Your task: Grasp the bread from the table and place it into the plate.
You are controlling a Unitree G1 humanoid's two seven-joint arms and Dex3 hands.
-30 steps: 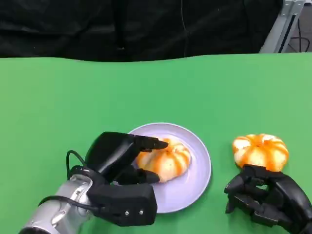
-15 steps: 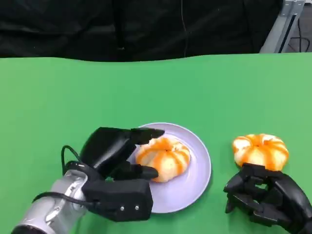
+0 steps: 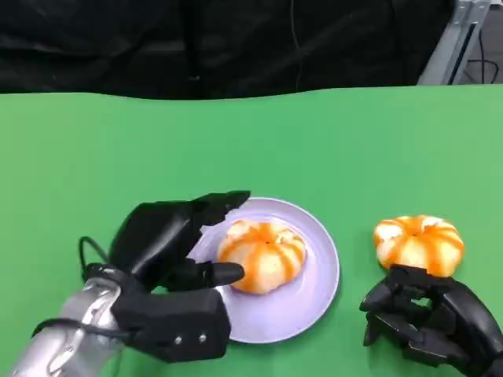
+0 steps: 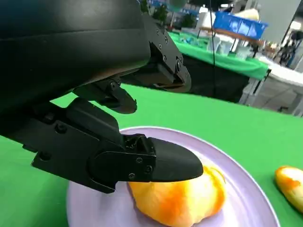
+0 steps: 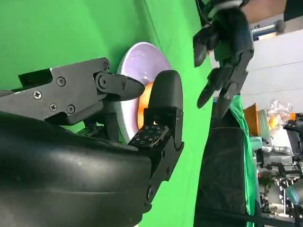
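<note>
Left hand beside plated bread

Landmark: plate, on table near its front edge. One bread lies in the plate, near its centre. Second bread on the table, right of the plate, apart from it. Left hand at the plate's left rim; right hand right of the plate, just before the second bread.
</note>
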